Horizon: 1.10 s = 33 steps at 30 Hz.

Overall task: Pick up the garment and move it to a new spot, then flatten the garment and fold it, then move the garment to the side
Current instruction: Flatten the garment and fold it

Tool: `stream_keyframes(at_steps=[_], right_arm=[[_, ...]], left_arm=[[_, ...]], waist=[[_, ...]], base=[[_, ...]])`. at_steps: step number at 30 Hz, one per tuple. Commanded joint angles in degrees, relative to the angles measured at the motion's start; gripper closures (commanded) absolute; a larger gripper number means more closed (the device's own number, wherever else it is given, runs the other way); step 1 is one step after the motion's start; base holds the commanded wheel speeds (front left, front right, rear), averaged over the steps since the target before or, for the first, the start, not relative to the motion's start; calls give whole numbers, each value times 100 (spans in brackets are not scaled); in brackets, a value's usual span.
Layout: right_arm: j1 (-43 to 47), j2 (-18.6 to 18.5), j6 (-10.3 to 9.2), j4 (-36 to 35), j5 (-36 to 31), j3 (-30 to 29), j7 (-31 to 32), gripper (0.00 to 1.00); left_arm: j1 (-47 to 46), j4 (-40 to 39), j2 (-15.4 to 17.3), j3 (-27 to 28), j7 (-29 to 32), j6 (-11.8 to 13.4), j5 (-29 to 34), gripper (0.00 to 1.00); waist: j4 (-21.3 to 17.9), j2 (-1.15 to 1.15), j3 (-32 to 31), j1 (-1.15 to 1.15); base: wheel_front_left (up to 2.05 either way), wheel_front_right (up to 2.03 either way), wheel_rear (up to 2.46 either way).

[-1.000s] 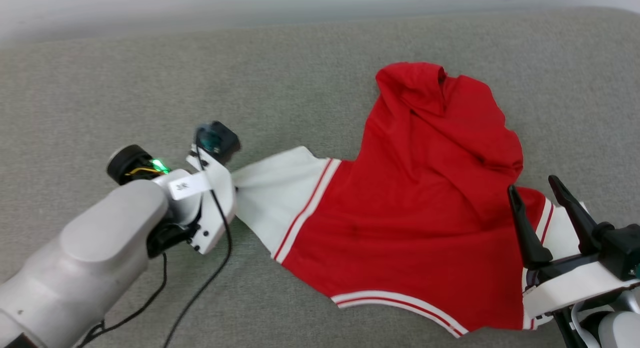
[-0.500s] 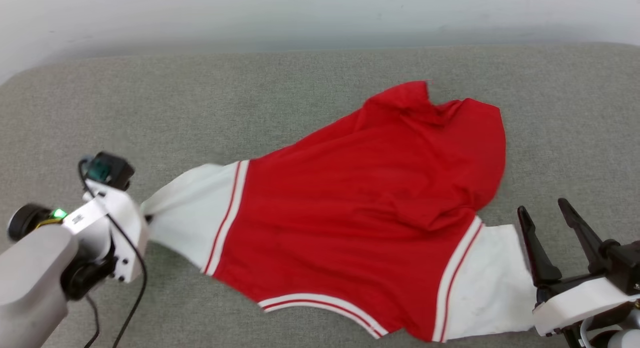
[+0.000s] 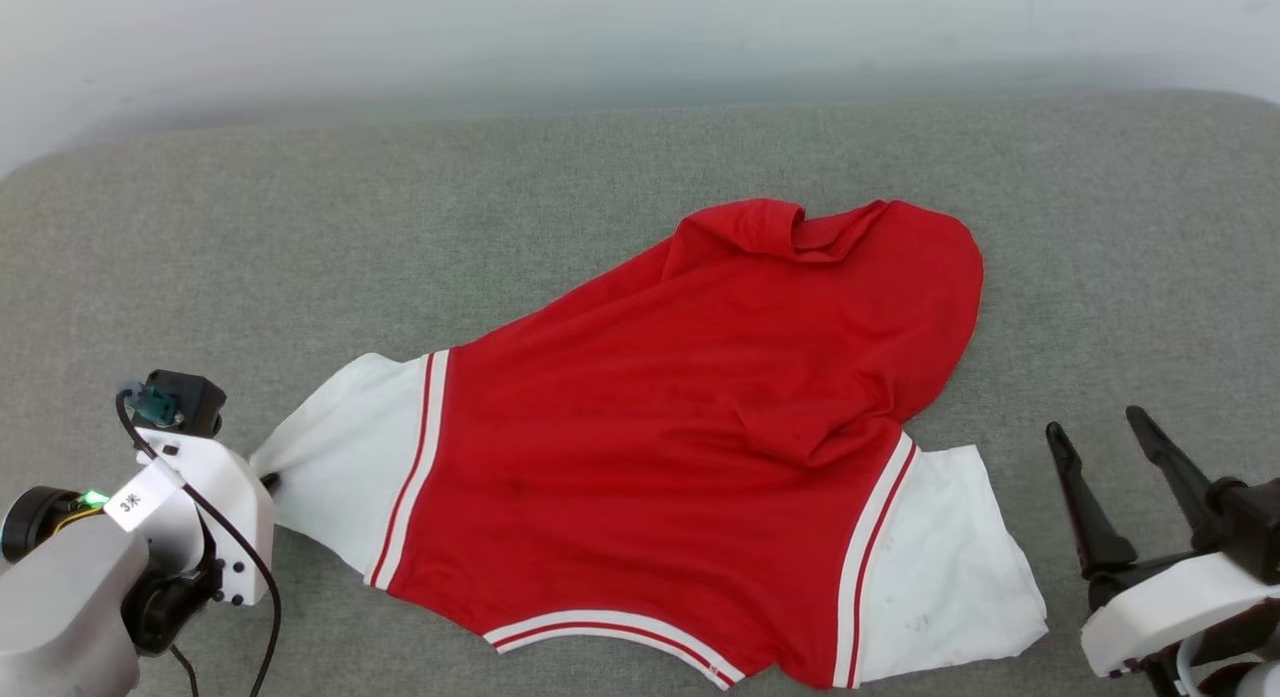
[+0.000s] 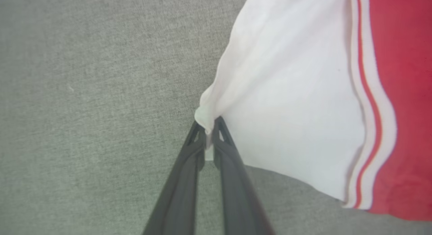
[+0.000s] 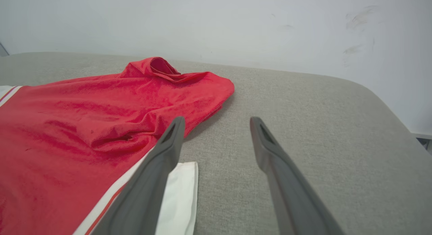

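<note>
Across the middle of the head view, a red jersey T-shirt (image 3: pixel 650 447) with white short sleeves and red-and-white striped trim lies spread on a grey fabric-covered surface (image 3: pixel 300 237). Its upper end, toward the upper right of the frame, is folded over into a small ridge. At the lower left, the left hand (image 3: pixel 268 480) is clamped on the tip of the lower-left white sleeve (image 3: pixel 340 467), which is drawn out to a point. The left wrist view shows white cloth bunched between the two dark fingers (image 4: pixel 189 160). At the lower right, the right hand (image 3: pixel 1095 425) has its fingers spread wide and grasps nothing. It sits just beside the lower-right white sleeve (image 3: pixel 940 567), and they do not touch. A pale wall (image 3: pixel 640 27) runs behind the surface.
</note>
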Motion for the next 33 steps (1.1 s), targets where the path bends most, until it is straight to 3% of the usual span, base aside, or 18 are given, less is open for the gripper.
stream_keyframes(at_steps=[1,8,15,20,21,28,33], right_arm=[[59,-92,-6,-106,49,-40,64,0],[160,-662,-6,-812,245,68,824,0],[296,-1708,-6,-1609,783,607,2442,0],[356,-2224,-6,-1913,1293,899,3489,0],[356,-2224,-6,-1913,1293,899,3489,0],[432,-2338,-6,-1630,1718,1079,4336,0],[425,-2260,-6,-1150,1792,1212,4467,0]], left_arm=[[43,23,-39,32,-179,57,89,0],[246,-254,-13,250,-1420,462,371,0],[635,-957,8,510,-2477,1236,586,0],[969,-1632,-48,805,-2766,1904,856,0],[969,-1632,-48,805,-2766,1904,856,0],[1582,-2594,-197,1657,-2805,2605,1685,0],[2110,-3068,-448,2281,-2807,2797,2309,0]], waist=[[10,0,-74,0],[10,0,-353,0],[59,0,-467,0],[159,0,-461,0],[159,0,-461,0],[336,0,-354,0],[452,0,-255,0]], base=[[0,0,0],[0,0,0],[0,0,0],[0,0,0],[0,0,0],[0,0,0],[0,0,0]])
